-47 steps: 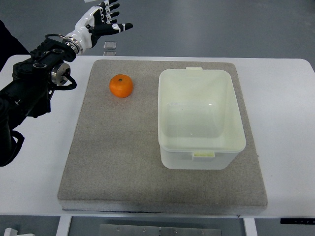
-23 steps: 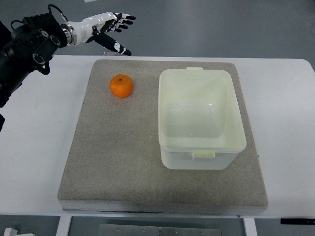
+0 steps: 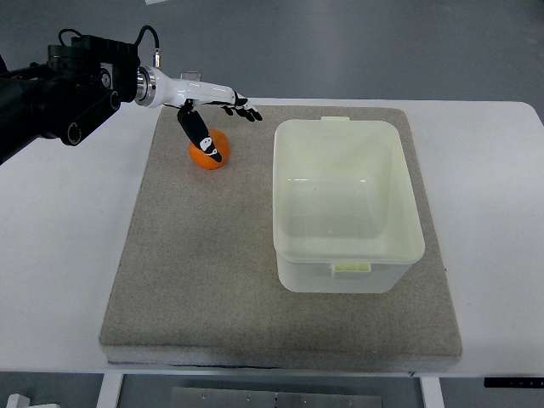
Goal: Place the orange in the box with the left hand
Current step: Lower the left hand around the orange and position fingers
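Orange and round, the small glossy fruit (image 3: 208, 150) lies in the upper left of the frame on the grey felt mat (image 3: 212, 280), left of the empty white plastic box (image 3: 347, 204). It is judged light, firm and prone to rolling; being nearly spherical, no long axis is seen, so opposite sides should be cupped. The white-and-black left hand (image 3: 211, 106) is held over it, fingers spread, nothing grasped.

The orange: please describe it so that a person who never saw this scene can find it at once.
A grey mat covers most of the white table. On the mat's far left part, left of the pale plastic box, lies the orange, under the left hand. It is the only small, round, brightly coloured thing there.
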Motion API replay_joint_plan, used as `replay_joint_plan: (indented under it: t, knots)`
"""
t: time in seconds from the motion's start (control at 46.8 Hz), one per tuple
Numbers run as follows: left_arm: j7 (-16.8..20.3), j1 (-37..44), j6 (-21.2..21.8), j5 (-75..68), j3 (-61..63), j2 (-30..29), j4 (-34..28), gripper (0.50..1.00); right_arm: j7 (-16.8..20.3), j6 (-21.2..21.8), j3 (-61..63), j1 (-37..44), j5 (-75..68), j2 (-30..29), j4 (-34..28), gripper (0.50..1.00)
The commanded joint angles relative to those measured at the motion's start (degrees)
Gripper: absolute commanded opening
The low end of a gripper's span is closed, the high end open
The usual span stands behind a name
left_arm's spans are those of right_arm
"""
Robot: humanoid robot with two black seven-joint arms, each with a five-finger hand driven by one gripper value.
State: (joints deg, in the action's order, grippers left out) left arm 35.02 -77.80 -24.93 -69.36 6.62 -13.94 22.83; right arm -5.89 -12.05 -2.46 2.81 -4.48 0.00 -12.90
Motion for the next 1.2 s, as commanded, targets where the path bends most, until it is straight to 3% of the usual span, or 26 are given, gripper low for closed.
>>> replay_joint_plan:
  t: [0.0,0.192,0.321,0.791,1.176]
  knots:
    - [0.0,-1.0,1.2,-1.6,0.6,-0.5,0.0,0.906,0.0,0.0,0.0,0.0,0.0,0.0,0.0,0.944]
    - [0.0,-1.8,9.9,-6.3,5.1,-1.0,-0.1,0.902,0.0,0.0,0.0,0.0,0.0,0.0,0.0,0.944]
    - [0.0,-1.9,12.7,-6.5,10.1,-0.9,0.0,0.894,0.0,0.0,0.0,0.0,0.0,0.0,0.0,0.944]
    - [0.0,-0.9,12.8,-6.0,10.7,-0.8,0.7,0.906,0.0,0.0,0.0,0.0,0.0,0.0,0.0,0.944]
    - [0.0,0.4,12.6,-5.9,10.7,-1.2,2.8,0.986,0.0,0.0,0.0,0.0,0.0,0.0,0.0,0.944]
